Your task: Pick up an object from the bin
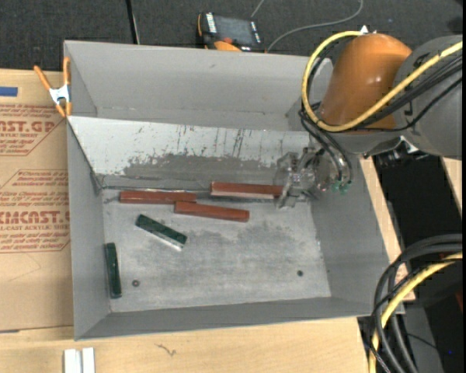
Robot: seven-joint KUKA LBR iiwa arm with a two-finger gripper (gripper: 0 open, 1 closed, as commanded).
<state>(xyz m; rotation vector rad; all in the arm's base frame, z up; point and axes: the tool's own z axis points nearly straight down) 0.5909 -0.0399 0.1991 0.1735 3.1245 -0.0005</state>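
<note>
A: What could trip us up here? Starting at the front, the left bar (112, 269) and the green bar (161, 231) lie well apart from the work, so we judge them harmless.

B: Agreed. Behind them the low stick (211, 211) lies just beside the right stick (245, 189), and the left stick (155, 198) is near both. If we drag the right stick sideways, we could knock those two about.

A: And the gripper (291, 191)?

B: It sits at the right stick's right end, towards the back right of the bin (217, 313). We cannot tell how far open it is, or whether it has hold of anything. A hold at the very end could let the stick pivot, droop and slip out.

A: Its long axis?

B: It runs left to right, roughly parallel to the back wall and nearly level. The right end points at the gripper.
</note>
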